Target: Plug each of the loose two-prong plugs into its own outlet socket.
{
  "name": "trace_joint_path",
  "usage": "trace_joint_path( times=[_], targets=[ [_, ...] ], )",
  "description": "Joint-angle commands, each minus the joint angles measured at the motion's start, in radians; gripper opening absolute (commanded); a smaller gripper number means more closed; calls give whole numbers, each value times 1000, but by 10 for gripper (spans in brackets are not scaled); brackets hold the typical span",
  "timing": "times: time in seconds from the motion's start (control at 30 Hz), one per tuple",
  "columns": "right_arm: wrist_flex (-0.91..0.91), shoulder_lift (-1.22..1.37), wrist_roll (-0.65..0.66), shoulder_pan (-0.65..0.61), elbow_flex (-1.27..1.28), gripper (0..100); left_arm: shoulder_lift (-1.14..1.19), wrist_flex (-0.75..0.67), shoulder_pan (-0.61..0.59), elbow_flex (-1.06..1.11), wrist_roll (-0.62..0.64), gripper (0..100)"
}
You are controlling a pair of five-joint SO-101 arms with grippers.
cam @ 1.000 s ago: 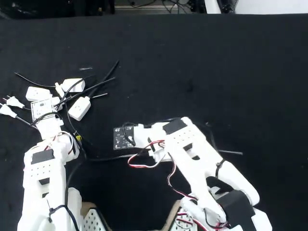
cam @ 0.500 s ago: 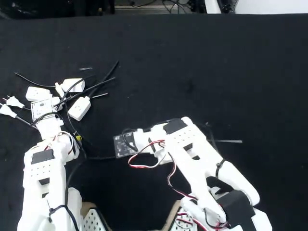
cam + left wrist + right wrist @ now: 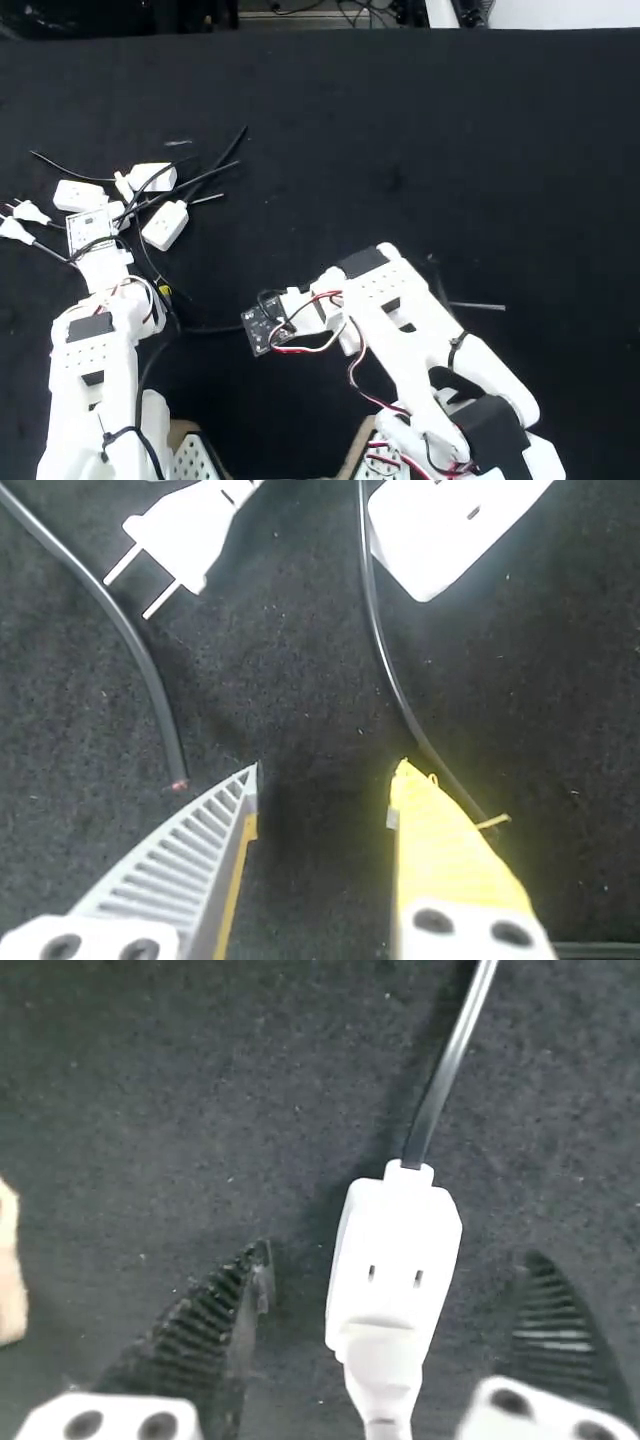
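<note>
Two arms low over a black table (image 3: 420, 130), seen from above. Left arm (image 3: 90, 340) at 8 o'clock, nose against a heap at 9: white sockets (image 3: 165, 225), plugs (image 3: 30, 212) on the heap's 9 o'clock fringe, black cables (image 3: 215, 160) fanning toward 1. Risk here: cords crossed, so one lifted plug likely to drag its neighbours. Right arm (image 3: 400, 310) at 6 o'clock, own bulk masking the cloth beneath its wrist.

From the left wrist: left gripper (image 3: 328, 770) spread apart, holding nothing, above bare cloth. Untouched plug (image 3: 175, 535) ahead of the grey finger (image 3: 190, 850); socket (image 3: 450, 520) ahead of the yellow finger (image 3: 440, 860), cut off by the frame edge. Black cable (image 3: 385, 670) passing under the yellow tip, liable to be pinched in place of a plug.

From the right wrist: right gripper (image 3: 398, 1255) wide apart, straddling without touching a white socket (image 3: 395, 1240), cord (image 3: 445, 1070) leaving its far end. Socket about midway between the fingers. White piece (image 3: 378, 1380) at its near end half cut off; seated plug or not, hard to tell.
</note>
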Motion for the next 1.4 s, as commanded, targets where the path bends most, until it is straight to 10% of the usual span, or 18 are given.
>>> trace_joint_path(
  times=[0.0, 0.73, 1.37],
  targets=[
    [0, -10, 11, 23, -54, 387, -15, -17, -12, -13, 2, 213],
    [55, 257, -8, 114, -232, 57, -14, -17, -12, -13, 2, 213],
    [43, 125, -733, 560, -526, 11, -14, -17, -12, -13, 2, 213]
  ],
)
